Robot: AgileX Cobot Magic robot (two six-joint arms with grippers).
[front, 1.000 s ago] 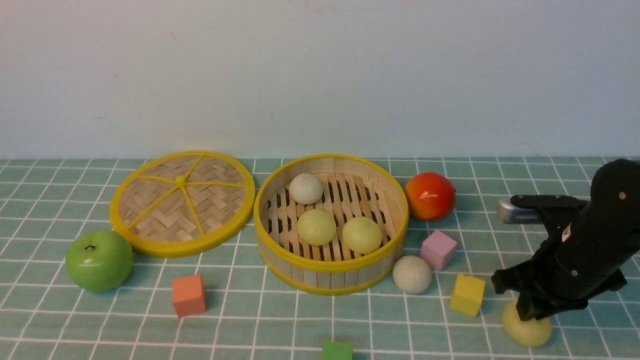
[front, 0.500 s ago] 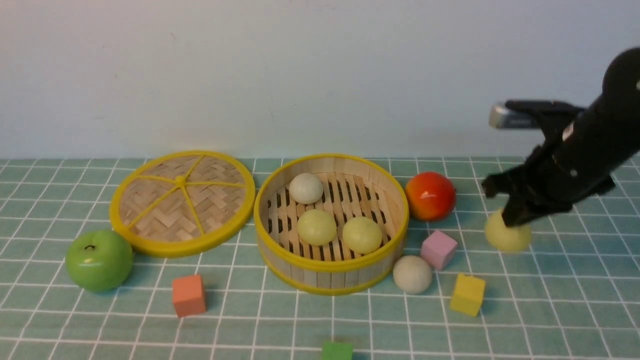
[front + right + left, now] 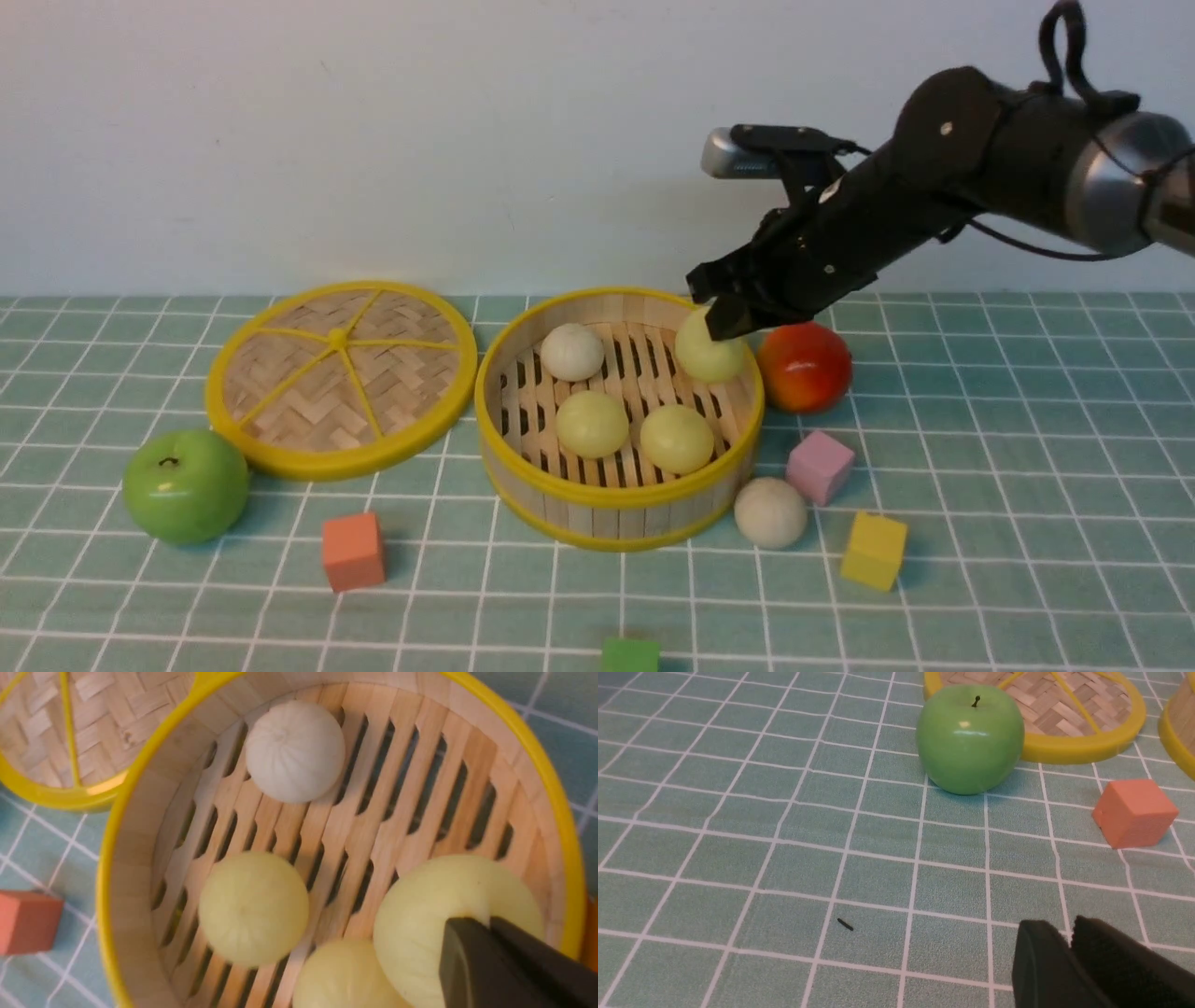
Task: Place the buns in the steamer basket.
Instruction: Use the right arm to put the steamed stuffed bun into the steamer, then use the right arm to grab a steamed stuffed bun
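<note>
The steamer basket (image 3: 616, 499) stands mid-table and holds one off-white bun (image 3: 571, 352) and two pale yellow-green buns (image 3: 591, 423) (image 3: 676, 438). My right gripper (image 3: 724, 322) is shut on a third yellow-green bun (image 3: 709, 355), pinching its top and holding it above the basket's right inner side; the right wrist view shows this bun (image 3: 434, 914) over the slatted floor. Another off-white bun (image 3: 770, 512) lies on the cloth just right of the basket's front. My left gripper (image 3: 1070, 931) is partly open and empty, low over the cloth, out of the front view.
The woven lid (image 3: 341, 378) lies left of the basket, with a green apple (image 3: 185, 485) in front of it. A red-orange fruit (image 3: 803, 366) sits right of the basket. Orange (image 3: 352, 551), pink (image 3: 819, 466), yellow (image 3: 873, 550) and green (image 3: 629, 654) cubes lie along the front.
My right gripper lifted the yellow-green bun from the cloth at the front right and carried it up and left, over the red-orange fruit, to above the basket's right side.
</note>
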